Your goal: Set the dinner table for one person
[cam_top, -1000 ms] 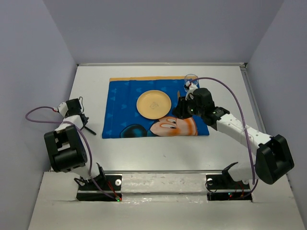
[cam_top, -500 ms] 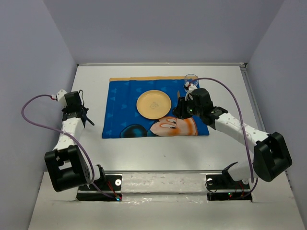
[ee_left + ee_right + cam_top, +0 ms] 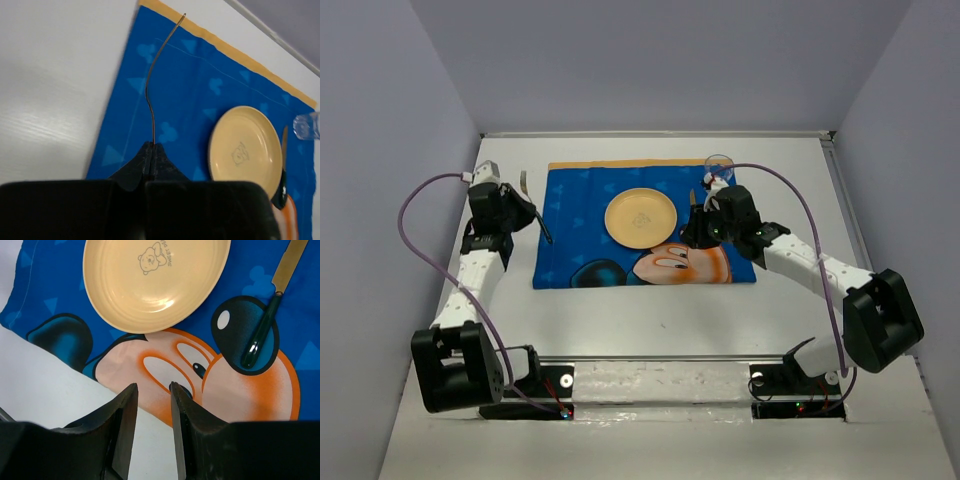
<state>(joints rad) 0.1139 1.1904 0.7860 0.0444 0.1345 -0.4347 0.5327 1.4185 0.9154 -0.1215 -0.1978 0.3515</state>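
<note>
1. Your counter (image 3: 55, 85) is a smooth white surface with a faint grain and a soft sheen.
2. The placemat (image 3: 200, 85) is matt, stitched blue cloth with an orange fabric edge.
3. The plate (image 3: 150, 285) looks glazed and glossy.
4. The knife (image 3: 269, 310) has a bare metal blade and a shiny dark green handle.
5. The utensil (image 3: 150, 85) is thin metal, and the cup (image 3: 307, 125) is clear.
6. Your left hand (image 3: 152, 146) and right hand (image 3: 153, 390) look like matt black plastic.

Bright, even light casts soft shadows on the dinner table (image 3: 620, 320).
</note>
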